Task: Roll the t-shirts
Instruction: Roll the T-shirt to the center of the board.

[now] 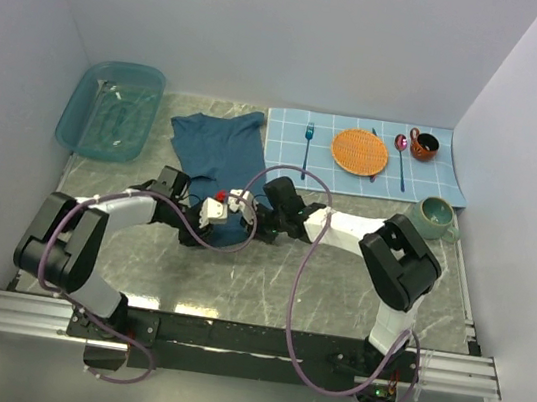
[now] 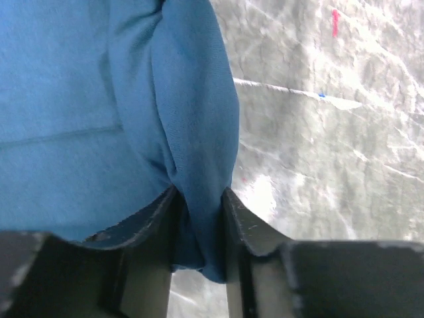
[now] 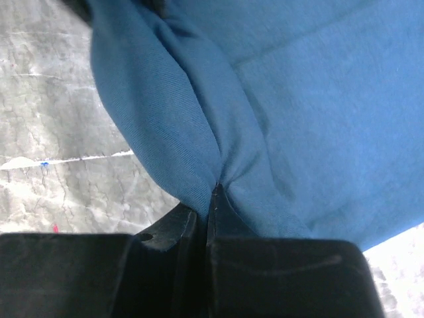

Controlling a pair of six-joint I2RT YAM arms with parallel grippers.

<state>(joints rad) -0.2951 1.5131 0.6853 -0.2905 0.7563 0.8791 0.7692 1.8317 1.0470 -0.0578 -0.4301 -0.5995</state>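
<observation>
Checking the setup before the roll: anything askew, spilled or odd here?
Nothing spilled or damaged. Tub looks skewed in the far-left corner; green cup stands off the placemat, near the right wall. Shirt bunches only where the right gripper pinches its near hem and the left gripper is closing on it.

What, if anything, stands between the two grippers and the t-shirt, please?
Nothing visible does: the right gripper pinches a fold of the t-shirt directly between its fingers, and the left gripper is still closing on one.
</observation>
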